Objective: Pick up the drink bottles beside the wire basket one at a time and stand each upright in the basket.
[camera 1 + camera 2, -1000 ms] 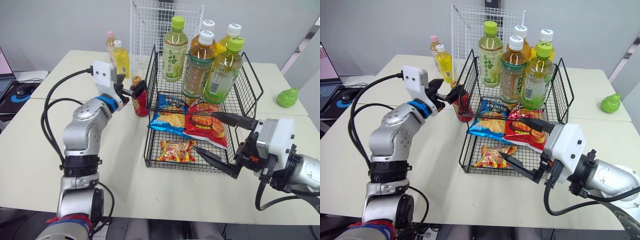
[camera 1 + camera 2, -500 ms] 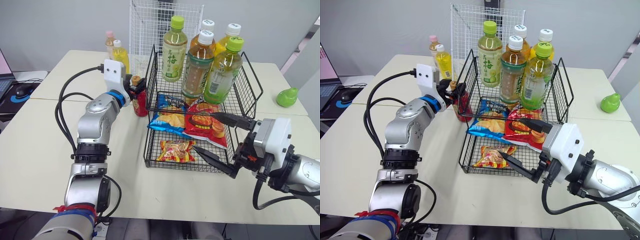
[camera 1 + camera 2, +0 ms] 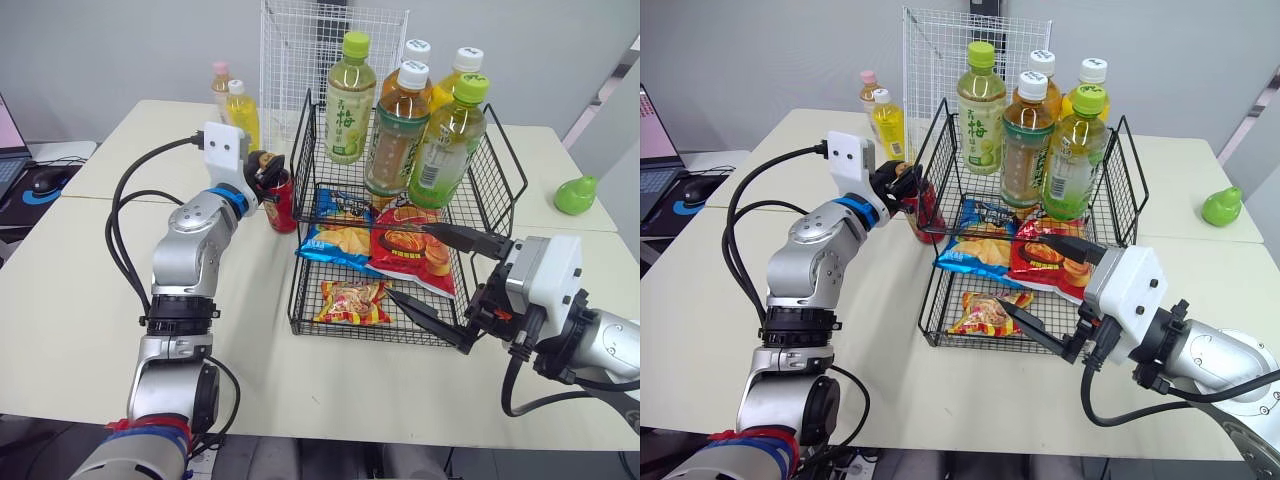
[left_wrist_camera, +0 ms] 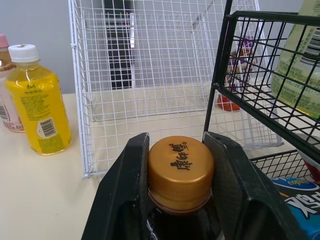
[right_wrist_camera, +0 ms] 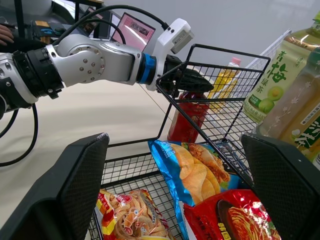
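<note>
The left end effector (image 4: 176, 141) had its two matte black fingers (image 4: 125, 190) clamped on either side of the rounded gold cap (image 4: 181, 167) of a dark, red-labelled bottle (image 3: 281, 200). That bottle stood upright on the smooth cream worktop (image 3: 80, 300), just outside the left wall of the black wire basket (image 3: 497, 180). Five clear plastic bottles (image 3: 400, 130) of pale tea, capped green and white, stood in the basket's raised rear tier, and glossy crinkled snack packets (image 3: 350, 300) lay on the lower one. The right end effector (image 3: 442, 280) was spread wide and empty at the basket's front right corner. A round-shouldered yellow bottle (image 3: 241, 118) stood near a white mesh panel (image 3: 300, 60).
</note>
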Available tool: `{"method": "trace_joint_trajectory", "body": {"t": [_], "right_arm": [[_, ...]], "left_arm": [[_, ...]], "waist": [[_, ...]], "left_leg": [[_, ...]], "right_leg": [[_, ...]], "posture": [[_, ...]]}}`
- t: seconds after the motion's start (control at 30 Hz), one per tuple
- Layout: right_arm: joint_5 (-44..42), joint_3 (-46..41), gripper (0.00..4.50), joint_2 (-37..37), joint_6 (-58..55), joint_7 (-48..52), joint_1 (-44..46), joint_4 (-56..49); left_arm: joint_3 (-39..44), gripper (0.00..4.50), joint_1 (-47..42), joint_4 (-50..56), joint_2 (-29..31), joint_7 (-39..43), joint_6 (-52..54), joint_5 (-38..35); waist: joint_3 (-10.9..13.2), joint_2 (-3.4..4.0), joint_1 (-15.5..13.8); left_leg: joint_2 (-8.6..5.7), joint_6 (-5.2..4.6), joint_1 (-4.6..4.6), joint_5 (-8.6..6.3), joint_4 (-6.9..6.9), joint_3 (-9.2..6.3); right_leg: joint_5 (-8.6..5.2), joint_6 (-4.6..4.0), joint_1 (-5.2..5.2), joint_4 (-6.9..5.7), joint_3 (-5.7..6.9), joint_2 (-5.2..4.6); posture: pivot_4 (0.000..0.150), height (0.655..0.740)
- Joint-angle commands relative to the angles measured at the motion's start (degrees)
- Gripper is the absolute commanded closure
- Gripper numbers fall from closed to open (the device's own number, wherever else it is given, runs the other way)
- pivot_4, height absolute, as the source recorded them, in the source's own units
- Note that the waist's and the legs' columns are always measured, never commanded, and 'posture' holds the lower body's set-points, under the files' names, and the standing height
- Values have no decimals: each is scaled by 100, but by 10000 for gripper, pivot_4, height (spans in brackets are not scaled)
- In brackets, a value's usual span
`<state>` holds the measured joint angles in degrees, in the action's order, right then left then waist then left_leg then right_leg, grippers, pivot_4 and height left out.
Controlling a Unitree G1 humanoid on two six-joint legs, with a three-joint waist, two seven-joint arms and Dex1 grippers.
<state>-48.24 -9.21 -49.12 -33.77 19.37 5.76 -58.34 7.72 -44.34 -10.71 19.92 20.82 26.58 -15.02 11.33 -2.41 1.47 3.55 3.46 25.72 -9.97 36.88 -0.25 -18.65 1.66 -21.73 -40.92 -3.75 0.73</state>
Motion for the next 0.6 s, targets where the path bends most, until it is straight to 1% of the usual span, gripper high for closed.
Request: {"method": "trace_joint_trajectory", "body": {"t": [0.03,0.3,0.6], "right_arm": [[90,-9,0,34,68,39,43,-150],[113,-20,0,110,70,58,33,-139],[210,-57,0,149,101,104,-6,-110]], "left_arm": [[26,31796,-36,267,14,8,25,-48],[22,31797,-91,313,54,28,56,-33],[55,31797,-80,590,247,126,188,-45]], "waist": [[0,0,0],[0,0,0],[0,0,7]], "left_leg": [[0,0,0,0,0,0],[0,0,0,0,-1,0],[1,0,0,0,-3,0]], "right_leg": [[0,0,0,0,0,0],[0,0,0,1,0,0],[0,0,-2,2,0,1]], "posture": [[1500,7360],[1500,7360],[1500,7360]]}}
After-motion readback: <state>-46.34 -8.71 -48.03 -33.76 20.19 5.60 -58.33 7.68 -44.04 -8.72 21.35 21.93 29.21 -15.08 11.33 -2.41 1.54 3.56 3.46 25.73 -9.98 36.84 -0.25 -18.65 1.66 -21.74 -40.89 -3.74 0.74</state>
